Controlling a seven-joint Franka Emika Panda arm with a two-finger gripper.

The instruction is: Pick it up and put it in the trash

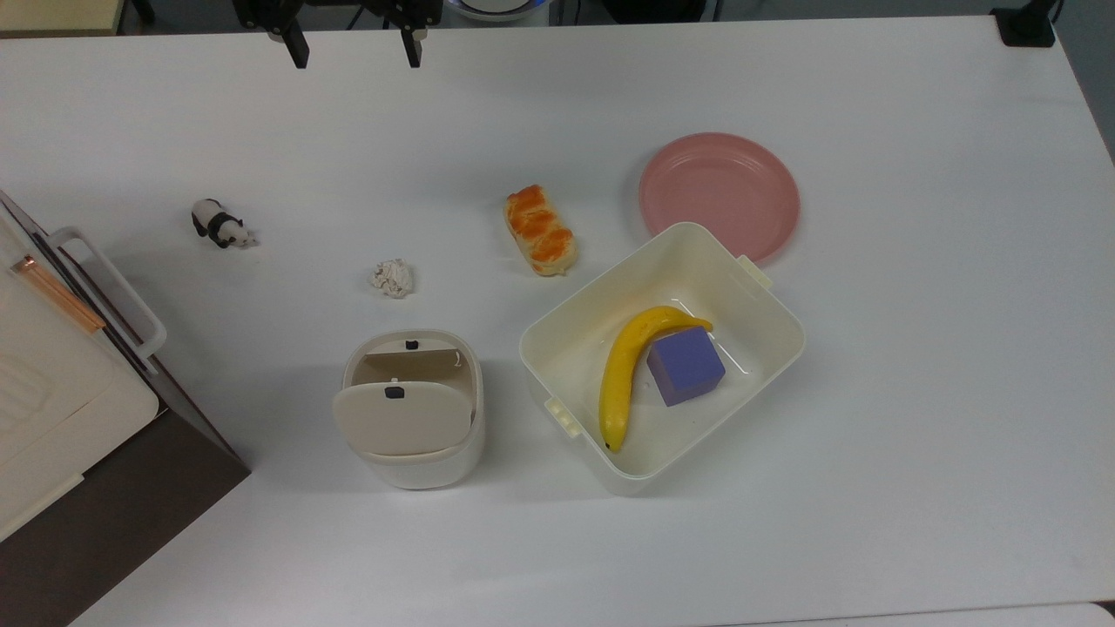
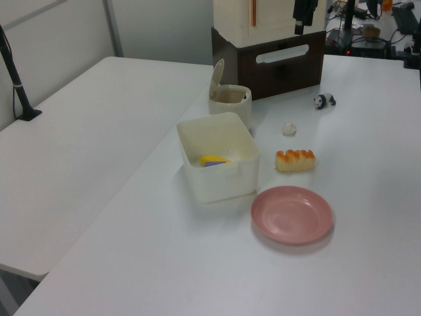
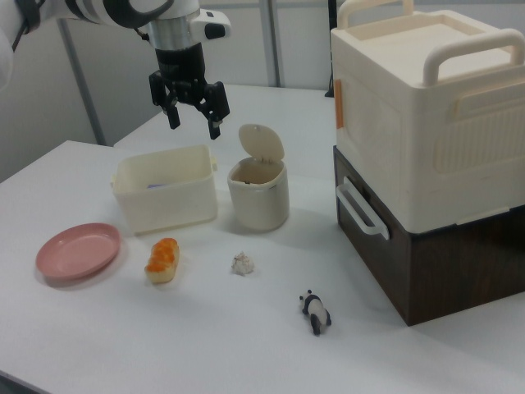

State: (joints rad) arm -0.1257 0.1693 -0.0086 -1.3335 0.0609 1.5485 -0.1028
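1. Off-white and wrinkled, the paper ball lies alone on the white tabletop. In the top view it sits just at 12 o'clock of the bin, with the toy panda well off toward 10 o'clock and the bread loaf toward 2 o'clock.
2. The claw hangs high at the top view's far edge, fingers spread wide and holding nothing; the right view shows it above the tub and bin.
3. The step in hand looks like the approach. The claw should travel over the paper ball first, then come straight down so the fingers straddle it.
4. The paper is soft and light, so a centred, gentle close low against the tabletop seems wise; a skewed pinch could flick it away.
5. The bin's lid stands tipped up, leaving the mouth open. Lift the paper clear of the rim, carry it the short way toward 6 o'clock, and release above the opening, not over the tub beside it.
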